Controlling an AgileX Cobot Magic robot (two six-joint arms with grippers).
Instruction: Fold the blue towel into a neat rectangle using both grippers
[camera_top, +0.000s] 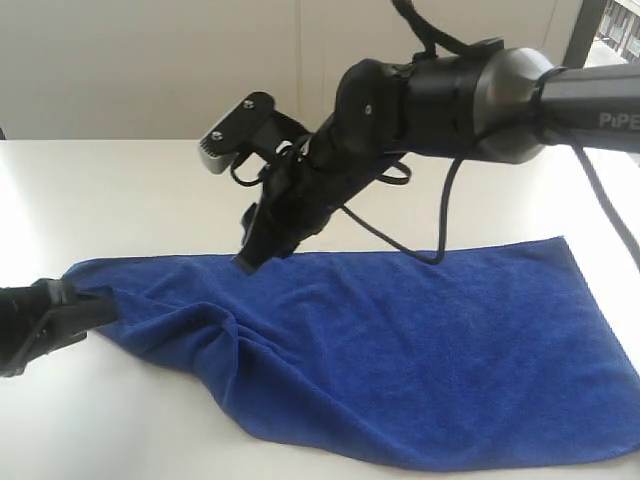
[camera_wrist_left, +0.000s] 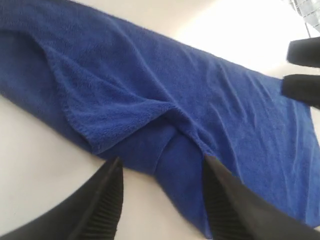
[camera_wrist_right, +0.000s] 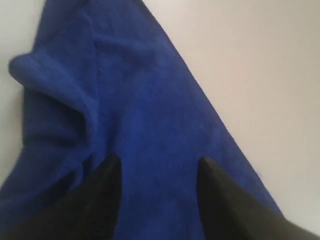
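in the exterior view the left hand (camera_top: 85, 312) is held above the white counter (camera_top: 120, 190) at 9 o'clock, and its tip overlaps the bunched corner of the blue towel (camera_top: 400, 350). in the left wrist view its two fingers (camera_wrist_left: 107, 205) stand wide apart. the corner of the cloth lies loose below them and is not pinched, though one finger covers a bit of its edge.

the towel lies on the counter with its long axis from 9 o'clock to 3 o'clock. its left end is narrow and points to 9 o'clock, at the left hand, and the cloth becomes broader toward 3 o'clock. a soft ridge of folds (camera_top: 225, 330) runs from that corner toward 5 o'clock.

the right hand (camera_top: 252, 250) reaches across the middle from 2 o'clock and points down toward 7 o'clock. its tip is at the far edge of the towel, left of the centre. whether it touches the cloth i cannot tell. in the right wrist view its fingers (camera_wrist_right: 107, 200) are also apart, holding nothing, above the blue cloth.

the right end of the towel is flat, and its far corner (camera_top: 562, 240) points to 2 o'clock.
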